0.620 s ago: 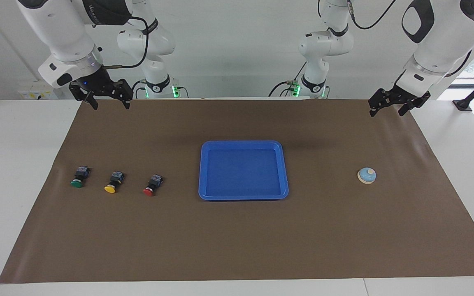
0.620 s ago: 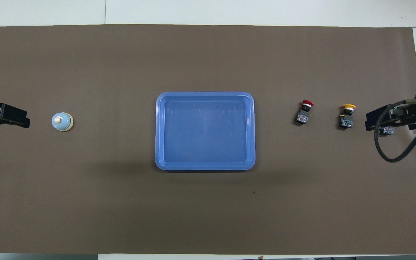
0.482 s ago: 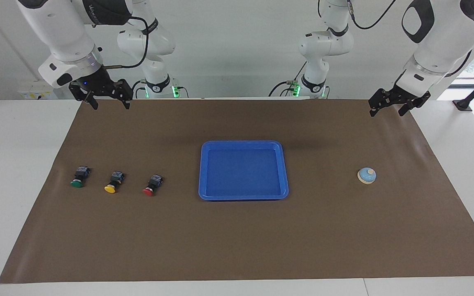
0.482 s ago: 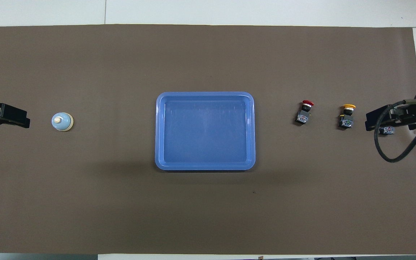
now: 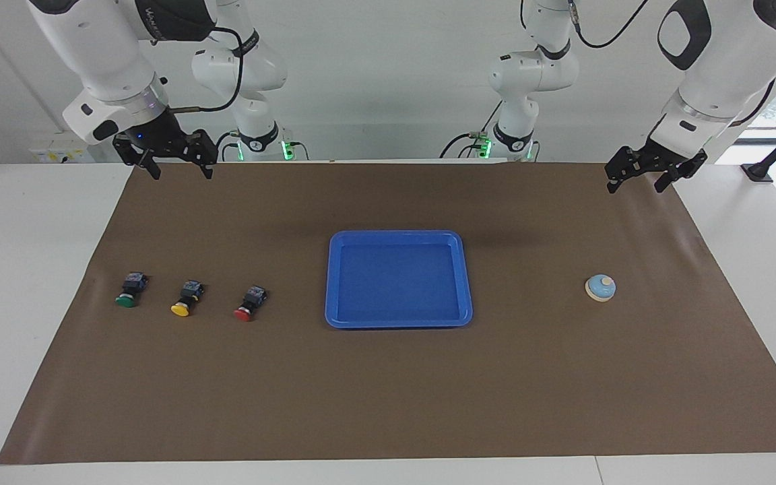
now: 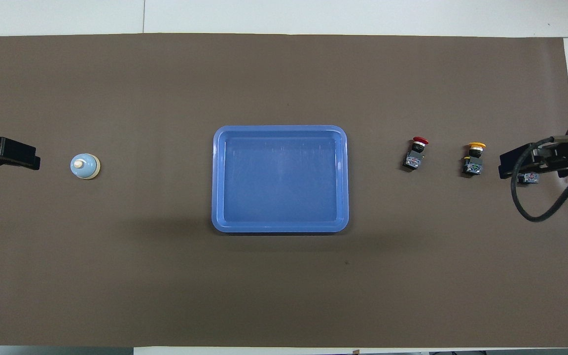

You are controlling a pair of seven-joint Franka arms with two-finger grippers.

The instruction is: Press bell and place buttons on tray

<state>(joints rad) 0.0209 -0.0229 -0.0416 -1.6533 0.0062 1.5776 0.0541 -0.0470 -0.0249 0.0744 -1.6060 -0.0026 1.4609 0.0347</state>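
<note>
All three push-button switches are shown only in the facing view: the green button (image 5: pixel 126 289), the yellow button (image 5: pixel 186 298) and the red button (image 5: pixel 250 303) lie in a row on the brown mat (image 5: pixel 388 391) toward the right arm's end of the table. In the overhead view the green one is almost wholly hidden under the raised right gripper (image 6: pixel 515 165), and only the red and yellow caps are seen. Each switch is laid on its side, its long axis running nearer-to-farther from the robots, with the cap pointing away from the robots and the black body toward them. The blue tray (image 5: pixel 467 283) is set flat at the middle of the mat, its interior bare. The bell (image 5: pixel 600 287) stands upright near the mat's edge at the left arm's end, knob upward. The right gripper (image 5: pixel 176 167) is held in the air over the middle of the right arm's end of the mat, fingers spread wide and nothing between them. The left gripper (image 5: pixel 637 176) is held likewise over the middle of its own end, fingers apart and nothing gripped; in the overhead view only its tip (image 6: pixel 15 155) is seen, beside the bell.
</note>
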